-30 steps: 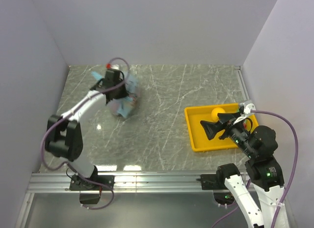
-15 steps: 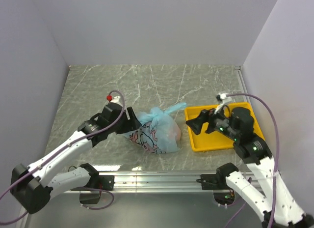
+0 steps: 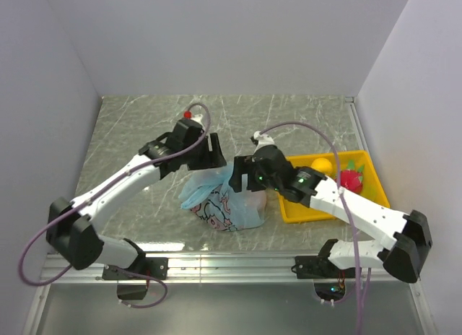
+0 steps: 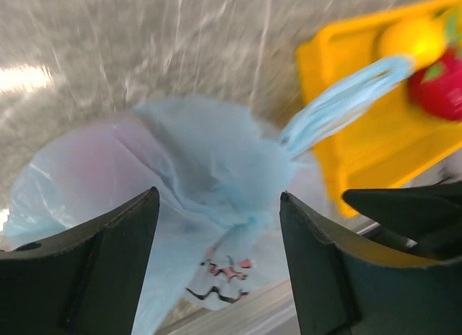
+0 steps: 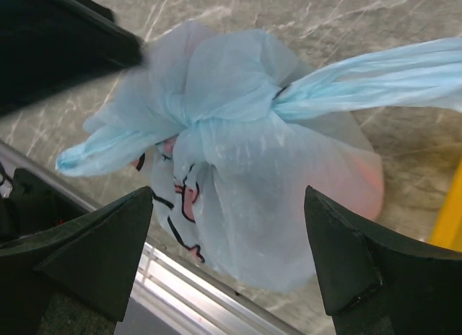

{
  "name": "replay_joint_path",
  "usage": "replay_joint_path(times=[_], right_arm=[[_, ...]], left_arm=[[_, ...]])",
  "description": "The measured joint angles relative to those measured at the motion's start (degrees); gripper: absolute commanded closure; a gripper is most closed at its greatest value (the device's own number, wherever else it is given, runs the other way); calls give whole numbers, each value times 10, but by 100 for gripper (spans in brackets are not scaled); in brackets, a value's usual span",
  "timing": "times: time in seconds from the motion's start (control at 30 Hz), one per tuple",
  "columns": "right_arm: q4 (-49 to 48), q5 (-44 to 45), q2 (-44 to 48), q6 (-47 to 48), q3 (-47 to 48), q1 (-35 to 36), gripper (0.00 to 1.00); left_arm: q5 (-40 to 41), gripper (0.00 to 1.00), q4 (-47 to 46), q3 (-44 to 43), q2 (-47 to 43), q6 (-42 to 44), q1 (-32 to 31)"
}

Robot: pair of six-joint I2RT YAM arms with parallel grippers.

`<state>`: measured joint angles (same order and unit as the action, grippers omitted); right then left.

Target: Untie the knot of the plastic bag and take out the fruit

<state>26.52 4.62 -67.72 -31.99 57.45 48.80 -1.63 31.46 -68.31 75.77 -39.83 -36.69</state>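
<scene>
The light-blue plastic bag (image 3: 229, 209) with its pink cartoon print lies near the table's front edge. Its knot (image 5: 271, 100) is tied tight, one handle ear (image 5: 382, 75) reaching toward the tray and another ear (image 5: 101, 151) hanging the opposite way. Fruit shows only as a pink-orange tint (image 5: 368, 177) through the plastic. My left gripper (image 3: 214, 156) hovers open over the bag (image 4: 209, 154), nothing between its fingers (image 4: 108, 263). My right gripper (image 3: 242, 175) is open too, straddling the bag's body (image 5: 260, 205) from above. A small yellow fruit (image 3: 321, 164) lies in the tray.
The yellow tray (image 3: 289, 205) stands right of the bag and holds a bigger red fruit with green leaves (image 3: 351, 179) beside the yellow one. The metal rail (image 3: 231, 266) runs along the front edge just below the bag. Both arms crowd the bag.
The bag went from the far left to the near centre. My left gripper let it go and opened above it. My right arm swung left from the tray to the bag.
</scene>
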Motion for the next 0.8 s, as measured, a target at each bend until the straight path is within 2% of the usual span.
replay_joint_path(times=[0.13,0.2,0.23,0.27,0.3,0.33,0.4,0.43,0.5,0.53,0.67,0.8], right_arm=[[-15,41,-41,-42,-1,36,10],[-28,54,-54,-56,-9,47,14],[-34,62,-60,-64,-15,52,22],[-38,68,-64,-67,-20,55,26],[-45,73,-67,-73,-29,58,32],[-49,80,-70,-77,-38,60,38],[-56,89,-74,-85,-56,61,46],[-61,94,-76,-87,-65,61,61],[-66,101,-78,-92,-82,62,80],[-69,106,-80,-95,-89,63,100],[-76,128,-75,-108,-115,66,100],[-59,163,-15,-116,-154,64,100]], left_arm=[[-40,34,6,14,55,17,0],[-53,45,6,27,58,20,0],[-62,54,2,35,58,21,0],[-69,78,-4,40,58,20,0],[-77,91,-16,49,58,19,0],[-84,99,-26,58,58,18,0],[-94,99,-40,75,58,13,0],[-97,99,-48,84,58,11,0],[-100,99,-63,101,58,5,-1],[-98,99,-73,111,57,0,-1],[-80,99,-99,159,27,-17,8],[-59,99,-119,220,-38,-36,87]])
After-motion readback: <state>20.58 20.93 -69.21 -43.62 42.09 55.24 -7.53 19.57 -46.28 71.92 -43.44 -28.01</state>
